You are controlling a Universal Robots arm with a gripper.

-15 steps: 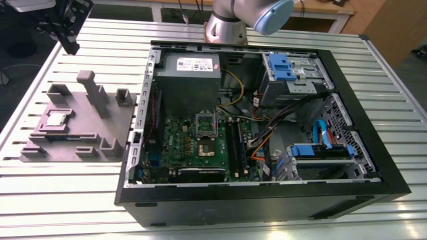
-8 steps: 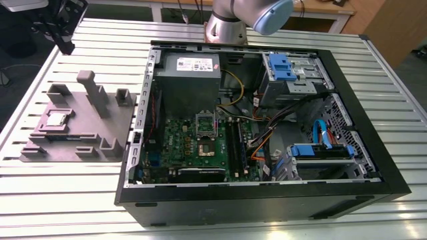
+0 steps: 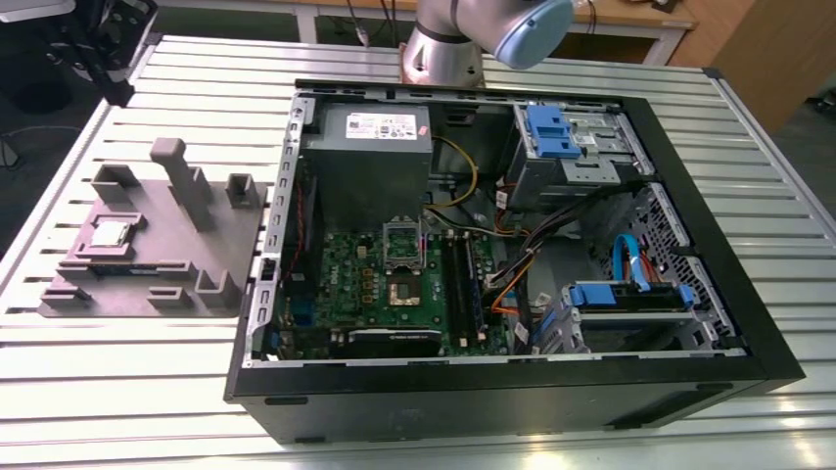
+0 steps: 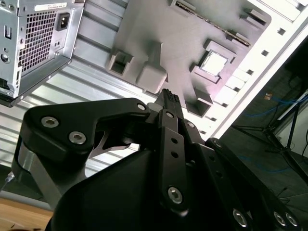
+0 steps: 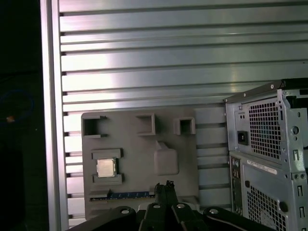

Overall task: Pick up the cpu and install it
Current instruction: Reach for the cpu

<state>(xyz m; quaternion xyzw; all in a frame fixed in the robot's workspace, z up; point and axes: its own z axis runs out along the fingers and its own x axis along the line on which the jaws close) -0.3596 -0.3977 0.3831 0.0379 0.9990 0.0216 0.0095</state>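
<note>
The cpu (image 3: 108, 233) is a small silver square chip lying in a recess of the grey holder plate (image 3: 157, 245), on the exterior view's left beside the computer case. Both wrist views show it from high up, the cpu (image 5: 106, 167) (image 4: 214, 62) resting flat in the holder plate (image 5: 139, 144) (image 4: 183, 29). My gripper (image 5: 165, 186) (image 4: 169, 98) hangs well above the plate, its black fingers closed together with nothing between them. On the motherboard, the open socket (image 3: 405, 287) faces up with its silver bracket (image 3: 403, 240) standing upright.
The open computer case (image 3: 523, 255) lies on the slatted metal table (image 3: 117, 392), with the power supply box (image 3: 372, 147), blue drive bays (image 3: 565, 132) and loose cables inside. Its rear panel (image 5: 269, 154) (image 4: 33, 43) is near the holder. Upright grey posts (image 3: 176, 176) rise from the holder.
</note>
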